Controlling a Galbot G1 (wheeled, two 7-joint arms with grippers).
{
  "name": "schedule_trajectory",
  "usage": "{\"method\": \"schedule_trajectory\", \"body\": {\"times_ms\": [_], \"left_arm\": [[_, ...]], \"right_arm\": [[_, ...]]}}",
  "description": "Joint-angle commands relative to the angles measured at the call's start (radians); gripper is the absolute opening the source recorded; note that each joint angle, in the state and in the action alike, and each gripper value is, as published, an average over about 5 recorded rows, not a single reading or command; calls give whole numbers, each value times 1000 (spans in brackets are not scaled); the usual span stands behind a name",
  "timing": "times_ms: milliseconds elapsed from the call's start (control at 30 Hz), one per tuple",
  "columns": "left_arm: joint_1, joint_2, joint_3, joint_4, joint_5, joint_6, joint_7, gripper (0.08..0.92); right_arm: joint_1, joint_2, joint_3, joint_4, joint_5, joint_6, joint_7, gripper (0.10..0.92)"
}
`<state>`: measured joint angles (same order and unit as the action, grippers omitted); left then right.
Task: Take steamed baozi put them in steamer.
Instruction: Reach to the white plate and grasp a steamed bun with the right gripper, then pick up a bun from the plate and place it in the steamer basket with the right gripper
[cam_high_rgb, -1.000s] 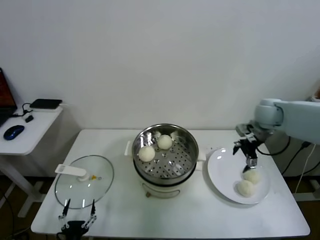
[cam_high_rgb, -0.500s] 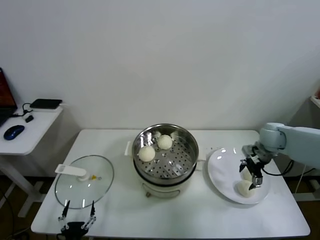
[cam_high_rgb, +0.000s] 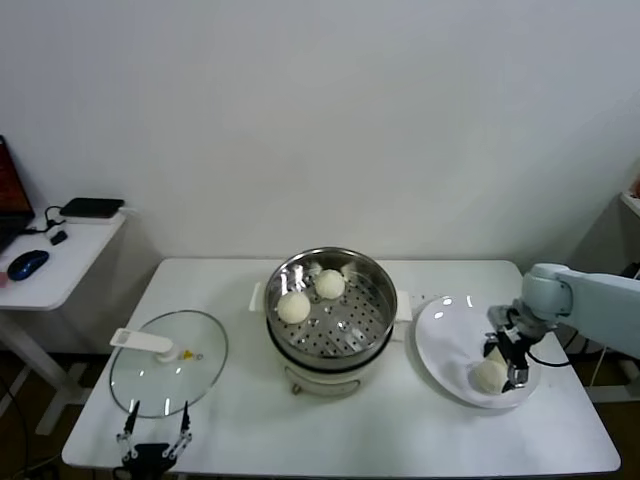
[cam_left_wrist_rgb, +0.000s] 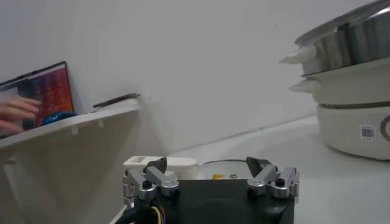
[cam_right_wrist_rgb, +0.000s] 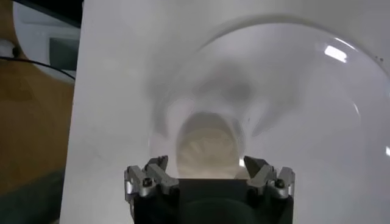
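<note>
The steamer (cam_high_rgb: 372, 318) stands mid-table on its white pot base and holds two steamed baozi (cam_high_rgb: 294, 306), (cam_high_rgb: 330, 283). Two more baozi lie on the white plate (cam_high_rgb: 445, 335) to the right, one in plain sight (cam_high_rgb: 487, 375) and one mostly hidden behind the arm. My right gripper (cam_high_rgb: 512, 368) is down on the plate and open. In the right wrist view its jaws (cam_right_wrist_rgb: 207, 167) stand either side of a baozi (cam_right_wrist_rgb: 207, 146) without closing on it. My left gripper (cam_high_rgb: 153, 445) waits open at the table's front left edge.
A round glass lid (cam_high_rgb: 168, 362) with a white handle (cam_high_rgb: 142, 341) lies left of the steamer, just beyond the left gripper. A side desk (cam_high_rgb: 55, 255) with a mouse and cables stands at the far left. The steamer's side (cam_left_wrist_rgb: 350, 36) rises in the left wrist view.
My right gripper has come down from above the plate's back edge and moved toward the front, onto the baozi on the plate. The left arm has not moved.
</note>
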<state>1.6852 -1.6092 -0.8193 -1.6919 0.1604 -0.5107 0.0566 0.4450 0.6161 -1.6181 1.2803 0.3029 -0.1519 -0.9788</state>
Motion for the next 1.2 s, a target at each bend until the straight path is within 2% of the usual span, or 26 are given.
{"method": "schedule_trajectory", "body": {"times_ms": [33,133,367,467,700,933,1200], "left_arm": [[1,-40,-1,2,1,-2,-1,823],[0,-39,-1,4,1,-2,-1,823],[0,-37,0,3,2,-2,-1,823],[1,-36,0,-2,2,0,-1,823],[5,-32,0,-10,2,2,0,823],[12,-31,3,-16,4,-1,-1,823],[15,-33,2,-25,3,-3,-2,823]], "right_arm": [[-43,0,40,-21,-23,1,0,823],[-40,1,39,-19,-23,2,-1,805],[-33,1,34,-13,-22,2,-6,638],[-18,0,27,-3,-18,2,-7,608],[221,31,-132,59,62,33,-41,602],[543,155,-268,119,203,112,-100,602],[720,271,-199,234,261,261,-158,602]]}}
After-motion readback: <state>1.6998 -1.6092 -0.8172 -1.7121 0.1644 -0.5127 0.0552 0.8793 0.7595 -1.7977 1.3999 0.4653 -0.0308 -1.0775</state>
